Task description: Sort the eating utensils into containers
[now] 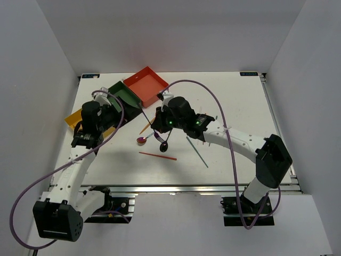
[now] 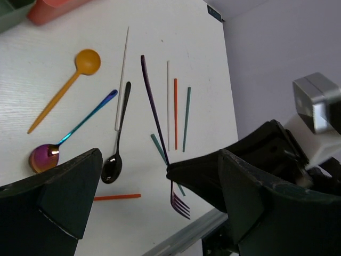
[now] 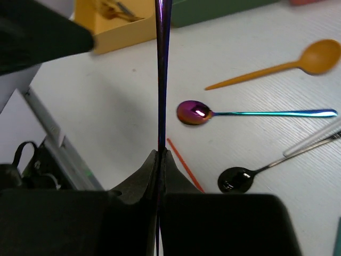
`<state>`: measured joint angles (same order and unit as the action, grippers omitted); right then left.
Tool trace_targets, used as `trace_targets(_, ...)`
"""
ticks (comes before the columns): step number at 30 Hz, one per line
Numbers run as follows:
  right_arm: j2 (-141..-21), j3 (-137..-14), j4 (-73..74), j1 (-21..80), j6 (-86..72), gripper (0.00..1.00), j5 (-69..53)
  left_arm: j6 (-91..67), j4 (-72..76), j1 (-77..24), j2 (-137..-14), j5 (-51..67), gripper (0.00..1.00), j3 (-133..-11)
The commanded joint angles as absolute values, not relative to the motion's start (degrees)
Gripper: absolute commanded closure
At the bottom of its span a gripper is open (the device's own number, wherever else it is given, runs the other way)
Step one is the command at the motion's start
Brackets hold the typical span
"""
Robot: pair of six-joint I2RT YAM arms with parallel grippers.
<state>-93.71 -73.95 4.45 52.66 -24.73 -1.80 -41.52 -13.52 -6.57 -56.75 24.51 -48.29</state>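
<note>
My right gripper [image 1: 159, 128] is shut on an iridescent purple fork [image 3: 161, 80] and holds it off the table; its jaws pinch the handle [image 3: 160, 154]. In the left wrist view the fork [image 2: 152, 101] hangs tines down from that gripper's tip. My left gripper [image 1: 109, 117] is open and empty [image 2: 157, 178], next to the yellow box [image 1: 74, 118]. The dark green box [image 1: 125, 95] and the red-orange box [image 1: 149, 84] stand behind it. On the table lie a gold spoon [image 2: 80, 69], an iridescent spoon [image 2: 45, 157], a black spoon [image 2: 113, 165] and several chopsticks [image 2: 175, 112].
The yellow box [image 3: 117, 26] holds a gold utensil [image 3: 114, 8]. A red chopstick [image 1: 157, 156] and a teal chopstick [image 1: 197, 151] lie toward the table's front. The table's metal front rail [image 1: 176, 188] runs below them.
</note>
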Motion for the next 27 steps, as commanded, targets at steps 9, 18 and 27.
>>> trace_targets(9, -96.5, -83.0, -3.0, 54.0, -18.5, 1.0, -17.0, -47.5, -5.4, -6.8, -64.1, 26.9, 0.18, -46.4)
trace_targets(18, -101.8, -86.7, -4.1, 53.1, -18.4, 1.0, -16.2, -50.4, -7.4, -6.7, -63.7, 18.1, 1.0, -48.9)
trace_targets(27, -92.6, -74.6, -2.9, 42.9, -22.9, 0.11, -8.2, -45.9, -25.8, 10.1, -70.8, -9.2, 1.0, -58.6)
